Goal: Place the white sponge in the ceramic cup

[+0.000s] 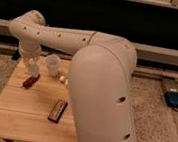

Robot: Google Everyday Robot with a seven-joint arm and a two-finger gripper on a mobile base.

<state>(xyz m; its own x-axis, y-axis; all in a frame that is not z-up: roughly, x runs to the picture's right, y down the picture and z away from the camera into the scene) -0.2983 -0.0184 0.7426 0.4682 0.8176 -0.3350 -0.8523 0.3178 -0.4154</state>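
The ceramic cup (52, 65) is small, plain and white, and stands upright at the back of the wooden table (19, 120). My gripper (30, 68) hangs from the arm's wrist at the table's back left, just left of the cup and above a red object (30, 81). I cannot make out a white sponge as a separate thing; it may be at the gripper or hidden by the arm.
A dark red-black bar (57, 110) lies mid-table. A small white object (62, 77) sits right of the cup, partly behind my arm. The arm's large white link (103, 98) covers the table's right side. A blue device (173, 97) lies on the floor at right.
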